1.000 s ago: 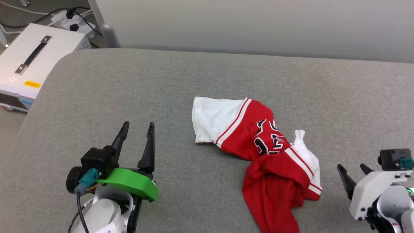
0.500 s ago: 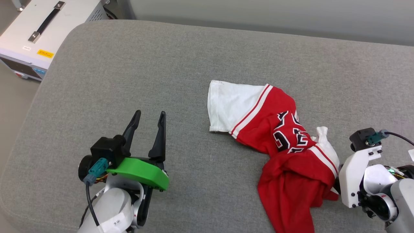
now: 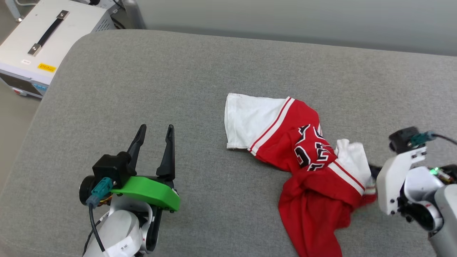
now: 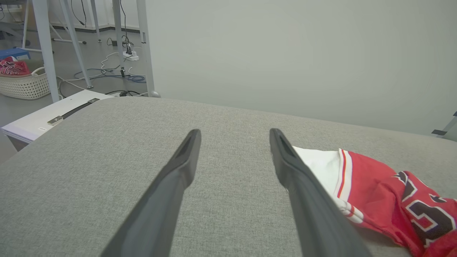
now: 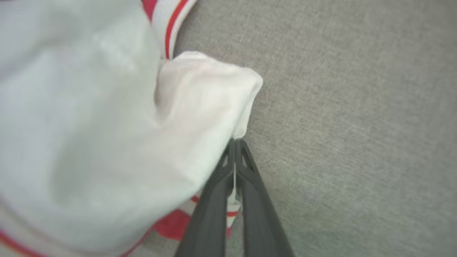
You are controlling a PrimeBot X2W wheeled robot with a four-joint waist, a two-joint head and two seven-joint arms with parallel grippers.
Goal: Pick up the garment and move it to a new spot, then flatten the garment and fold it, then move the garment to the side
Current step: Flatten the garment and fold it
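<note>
Right pincer point(image 5: 235, 142) is shut tight on the white sleeve edge of the garment point(image 3: 314, 178), likely so it can be lifted. Left pincer point(image 3: 156, 127) is held wide open and empty, lower left. Farther up, the garment is bunched right of middle on the grey desk point(image 3: 200, 71).
</note>
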